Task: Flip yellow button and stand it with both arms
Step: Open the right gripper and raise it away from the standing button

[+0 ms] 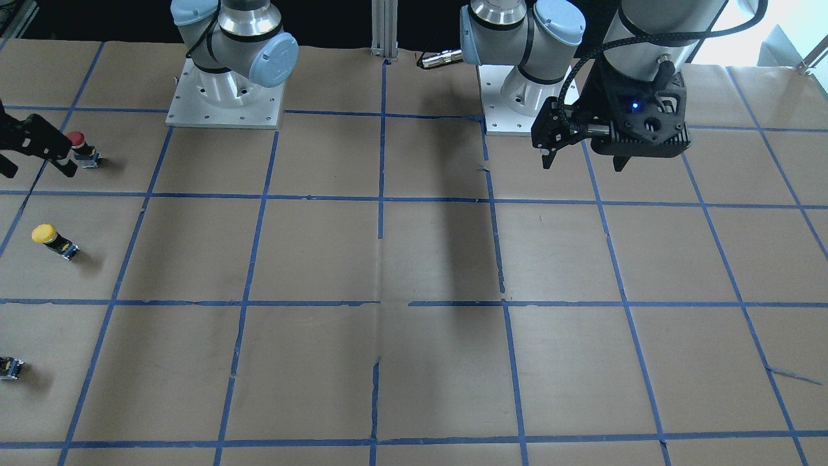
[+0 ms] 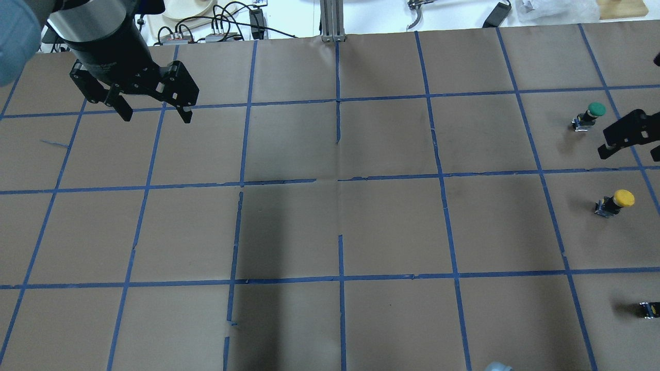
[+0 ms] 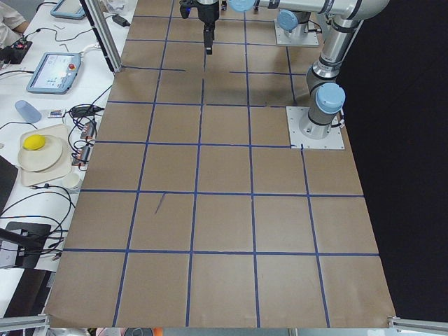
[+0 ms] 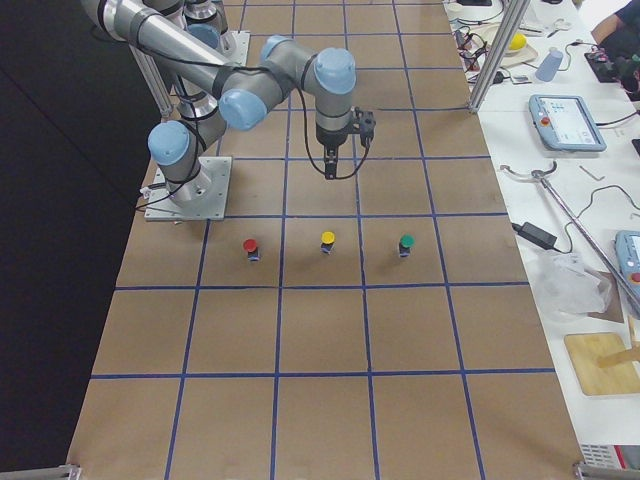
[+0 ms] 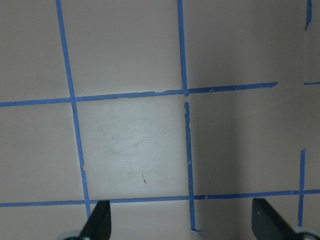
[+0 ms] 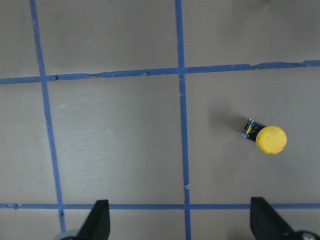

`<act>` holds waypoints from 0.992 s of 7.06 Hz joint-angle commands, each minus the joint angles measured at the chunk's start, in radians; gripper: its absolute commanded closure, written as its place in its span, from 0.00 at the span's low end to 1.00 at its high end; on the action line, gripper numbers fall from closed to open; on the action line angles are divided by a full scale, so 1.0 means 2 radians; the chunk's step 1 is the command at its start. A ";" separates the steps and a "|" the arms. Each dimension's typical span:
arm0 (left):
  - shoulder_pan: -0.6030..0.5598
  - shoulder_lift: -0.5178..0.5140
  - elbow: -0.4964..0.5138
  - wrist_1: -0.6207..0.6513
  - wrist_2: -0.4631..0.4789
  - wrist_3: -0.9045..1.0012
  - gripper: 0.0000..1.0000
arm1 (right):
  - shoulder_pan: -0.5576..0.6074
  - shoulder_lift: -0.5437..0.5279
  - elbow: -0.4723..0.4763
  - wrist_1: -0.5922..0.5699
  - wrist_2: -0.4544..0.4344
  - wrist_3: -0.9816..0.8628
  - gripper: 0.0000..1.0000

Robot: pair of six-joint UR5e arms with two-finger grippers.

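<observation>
The yellow button sat on the right half of the surface, between a red button and a green button, with bare paper all round. The right pincer hovered near it, spread wide and empty. The left pincer hung far off, likewise released.

Tbl: yellow btn, red btn, green btn.
</observation>
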 commanded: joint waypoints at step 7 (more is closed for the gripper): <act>0.012 0.000 0.001 -0.001 -0.012 -0.001 0.00 | 0.249 -0.028 -0.031 0.064 -0.022 0.273 0.00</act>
